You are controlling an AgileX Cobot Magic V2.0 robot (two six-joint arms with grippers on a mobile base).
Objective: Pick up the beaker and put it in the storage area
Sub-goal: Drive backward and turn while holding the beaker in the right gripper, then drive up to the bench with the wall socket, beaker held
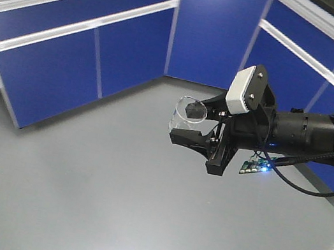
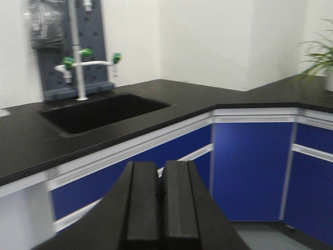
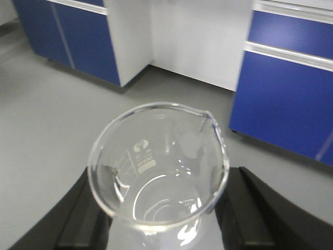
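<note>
While our right gripper (image 1: 190, 126) clamps the beaker (image 3: 156, 166) from both sides, the glass stands upright with its pour lip turned away from the wrist, and it looks empty. It hangs in the air well above the grey floor (image 1: 76, 200), with the blue cabinets (image 1: 215, 36) on the far side. Our left gripper (image 2: 160, 203) has its pads pressed together with nothing between them; beyond it lie the black benchtop (image 2: 31, 146) and the sink (image 2: 104, 112). We judge that the grasp is done and the carrying step is in hand. We cannot see the storage area in any view, so the next move calls for bringing the arm over that surface, keeping the beaker level, lowering it until it rests, and only then releasing it.
</note>
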